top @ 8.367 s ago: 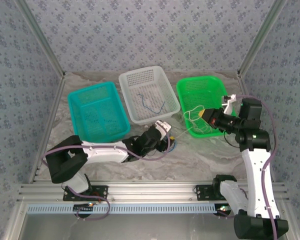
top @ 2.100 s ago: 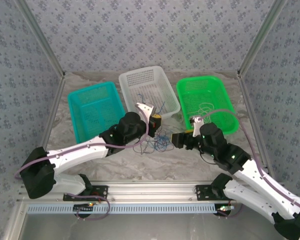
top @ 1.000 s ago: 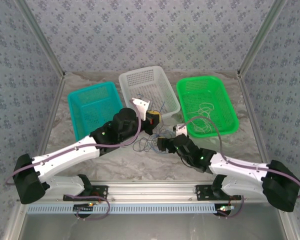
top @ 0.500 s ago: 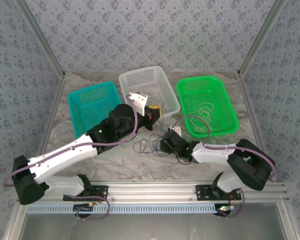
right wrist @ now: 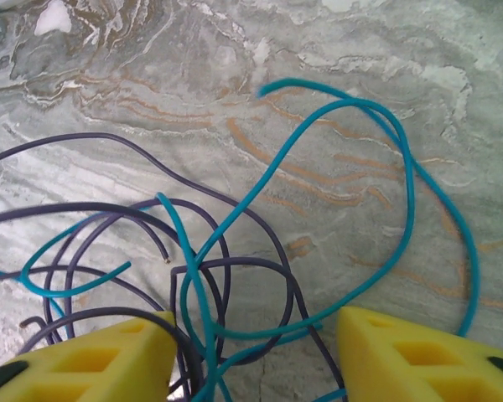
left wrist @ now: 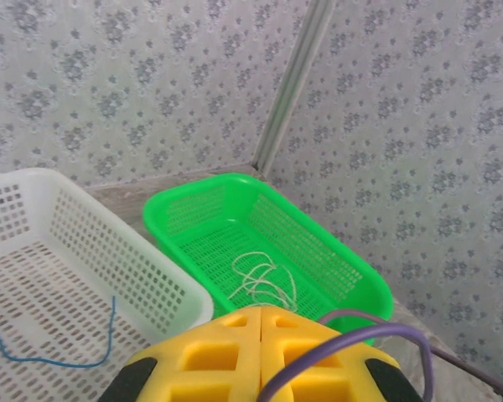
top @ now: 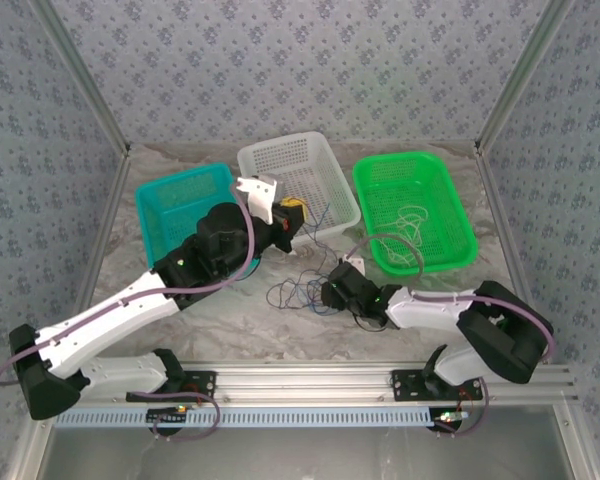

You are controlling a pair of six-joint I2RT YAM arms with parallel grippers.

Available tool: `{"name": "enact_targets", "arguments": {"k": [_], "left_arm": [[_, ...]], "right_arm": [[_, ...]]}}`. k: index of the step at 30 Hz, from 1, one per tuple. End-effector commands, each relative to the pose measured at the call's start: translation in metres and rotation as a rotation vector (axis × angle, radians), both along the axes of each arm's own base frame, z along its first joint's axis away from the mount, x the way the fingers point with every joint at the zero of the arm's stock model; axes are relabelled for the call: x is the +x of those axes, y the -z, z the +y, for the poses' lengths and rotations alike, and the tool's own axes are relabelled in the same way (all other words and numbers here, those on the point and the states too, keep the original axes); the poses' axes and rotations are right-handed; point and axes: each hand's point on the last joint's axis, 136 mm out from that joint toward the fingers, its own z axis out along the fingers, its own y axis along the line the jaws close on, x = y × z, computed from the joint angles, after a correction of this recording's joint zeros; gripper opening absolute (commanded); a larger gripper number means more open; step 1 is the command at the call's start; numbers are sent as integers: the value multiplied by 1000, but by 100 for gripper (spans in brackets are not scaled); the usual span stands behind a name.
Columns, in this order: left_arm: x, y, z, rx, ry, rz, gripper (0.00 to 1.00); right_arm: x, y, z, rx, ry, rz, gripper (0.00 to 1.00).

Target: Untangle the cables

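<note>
Two grippers: right gripper low on the table at the tangle; left gripper raised by the near end of the white basket
Cables: knot of cables lying loose on the table in front of the baskets, just beside the right gripper's tips
Right fingers: standing apart, straddling the knot, nothing clamped (right wrist view)
Left fingers: pressed together; whether a strand is pinched I cannot tell
Relation that matters: teal strand rises from between the right fingers and loops ahead and to that view's right; dark strands coil ahead and to its left
Long axis: none really, the strands curl, but the teal loop runs mostly away from the fingers
Nearer arm: right, by far; the left is well apart and higher
Likely next move: closing on the teal strand alone, since the dark ones cross it right at the fingers
Sorted so far: blue cable in the white basket, white cable in the green basket
</note>
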Motion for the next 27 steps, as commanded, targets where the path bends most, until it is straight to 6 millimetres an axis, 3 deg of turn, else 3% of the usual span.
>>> {"name": "enact_targets", "arguments": {"k": [1, 4, 10, 13, 27], "left_arm": [[1, -38, 23, -35, -54, -77, 1], [-2, -58, 29, -55, -40, -105, 1], [-8, -82, 40, -25, -42, -162, 1], [-5, -93, 53, 15, -90, -200, 1], [-24, -182, 105, -3, -188, -398, 1]], "right_arm": [[-9, 6, -11, -36, 4, 36, 58], [-10, 9, -16, -49, 10, 44, 64], [-12, 8, -21, -66, 6, 38, 64], [-12, 6, -23, -79, 1, 30, 65], [-14, 15, -27, -90, 9, 56, 65]]}}
